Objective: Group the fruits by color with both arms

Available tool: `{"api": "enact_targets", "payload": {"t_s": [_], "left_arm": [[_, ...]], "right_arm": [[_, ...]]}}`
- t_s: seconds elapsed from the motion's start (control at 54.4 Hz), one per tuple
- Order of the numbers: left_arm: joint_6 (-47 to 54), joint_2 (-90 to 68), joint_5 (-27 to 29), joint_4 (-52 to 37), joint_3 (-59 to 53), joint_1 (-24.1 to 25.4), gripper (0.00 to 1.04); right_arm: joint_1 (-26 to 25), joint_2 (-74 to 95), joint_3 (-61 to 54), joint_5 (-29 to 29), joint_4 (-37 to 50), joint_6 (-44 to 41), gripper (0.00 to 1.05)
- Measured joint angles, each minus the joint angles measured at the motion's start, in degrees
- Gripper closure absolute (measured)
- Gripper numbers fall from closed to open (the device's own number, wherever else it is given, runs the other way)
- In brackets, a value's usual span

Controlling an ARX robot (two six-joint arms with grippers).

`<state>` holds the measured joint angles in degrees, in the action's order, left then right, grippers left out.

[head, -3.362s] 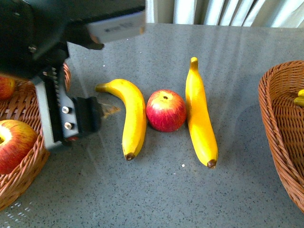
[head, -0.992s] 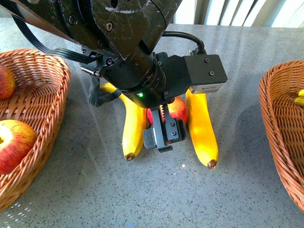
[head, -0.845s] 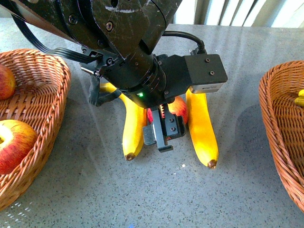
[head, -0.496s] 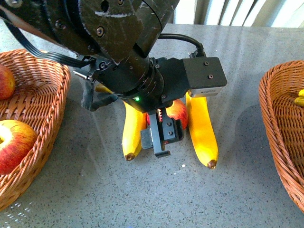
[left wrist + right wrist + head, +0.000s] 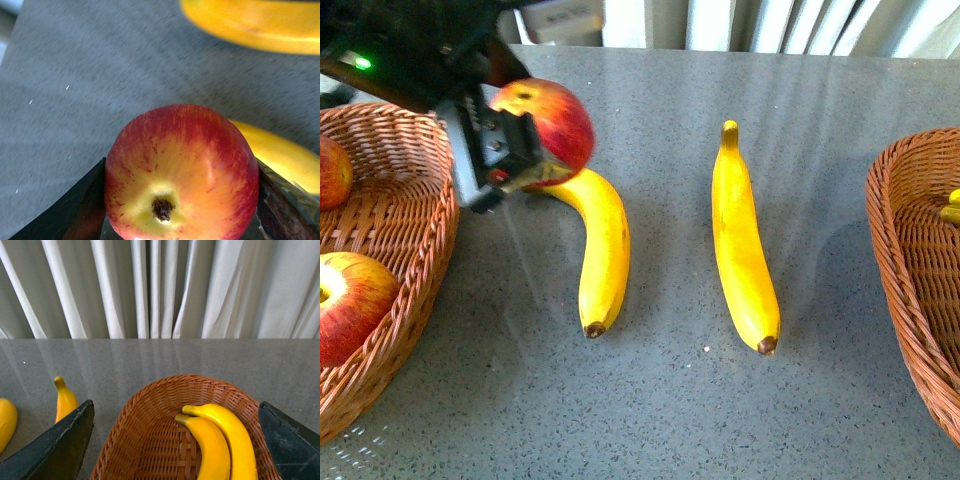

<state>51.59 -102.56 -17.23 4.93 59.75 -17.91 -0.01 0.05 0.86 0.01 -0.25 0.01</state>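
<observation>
Front view, left to right: what have you got?

Left basket (image 5: 432, 205) with two apples (image 5: 350, 305) in it. Just right of its rim, my left gripper (image 5: 525, 160) is clamped on a third apple (image 5: 552, 118), held up over the far tip of the curved banana (image 5: 603, 250). Then comes the straight banana (image 5: 742, 245), and then the right basket (image 5: 910, 260).

What does the drop turn on?

The left basket lies left and near of the third apple. I judge the apple isn't over the rim yet, so I'd carry it left. Both table bananas lie near-to-far, and the straight one is nearer the right arm.

Do the wrist views add anything?

Left wrist view shows dark fingers (image 5: 75, 210) touching both sides of that apple, with the stem dimple facing the camera. Right wrist view shows the right gripper (image 5: 176, 407) spread wide and empty, with two bananas (image 5: 220, 440) in the right basket. Front view shows only a yellow scrap of them at its edge.
</observation>
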Motion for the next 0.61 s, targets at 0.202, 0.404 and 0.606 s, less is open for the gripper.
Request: {"api": "enact_targets", "payload": {"t_s": [0.202,0.404,0.606], "left_arm": [[-0.9,0.6,-2.2,1.5,0.1,13.0,0.35],[-0.8,2.2,-3.9,1.6,-2.2,20.2,0.35],[-0.8,2.6,-4.7,0.7,-5.5,21.4,0.29]], "right_arm": [[0.0,0.0,0.0,0.0,0.0,0.0,0.09],[0.0,0.0,0.0,0.0,0.0,0.0,0.09],[0.0,0.0,0.0,0.0,0.0,0.0,0.09]]}}
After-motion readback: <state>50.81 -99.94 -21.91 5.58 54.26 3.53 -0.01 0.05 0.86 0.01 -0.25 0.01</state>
